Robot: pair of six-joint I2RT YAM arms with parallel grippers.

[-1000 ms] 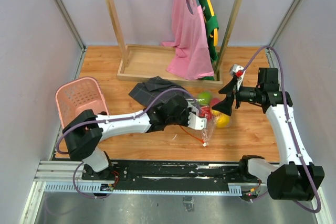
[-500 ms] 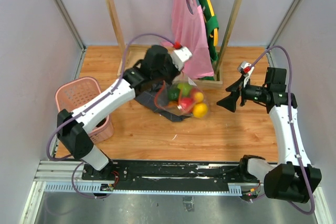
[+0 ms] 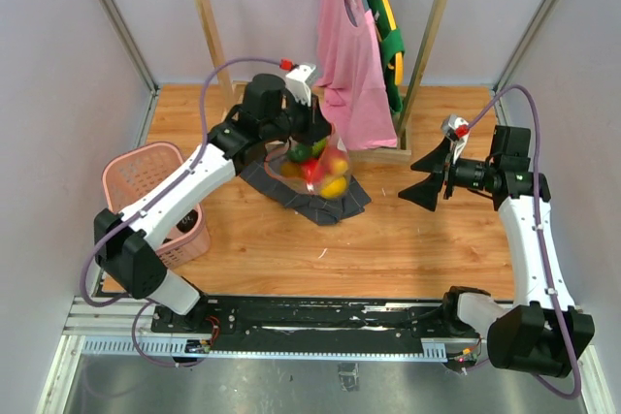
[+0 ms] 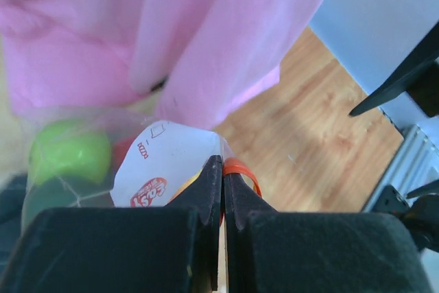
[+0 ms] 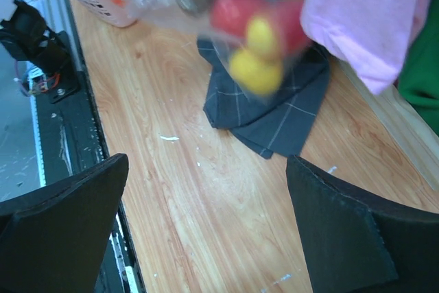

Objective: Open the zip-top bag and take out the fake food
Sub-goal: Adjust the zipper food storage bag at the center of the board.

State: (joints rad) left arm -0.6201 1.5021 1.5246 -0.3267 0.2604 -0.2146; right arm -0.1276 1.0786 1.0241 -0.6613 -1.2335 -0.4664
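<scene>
In the last second our left arm has swung the zip-top bag (image 3: 312,154) up off the bench (image 3: 417,249) and back toward the pink garment (image 3: 349,75) on the rack. The left jaws are pressed together, clamped on the bag's top edge. In the wrist view the white label (image 4: 161,169) sits just left of them and the orange zip strip (image 4: 241,171) just right. The bag hangs below these jaws, over the grey checked cloth (image 3: 325,206). The fake food (image 3: 325,170) is bunched in its lower end, so nothing is out yet.

Our right jaws stand wide apart and empty, well apart from the bag and pointing toward it. The fruit (image 5: 257,39) shows blurred ahead of them. We judge the mouth unopened. With the bag now airborne, the right jaws could take the strip's free side.
</scene>
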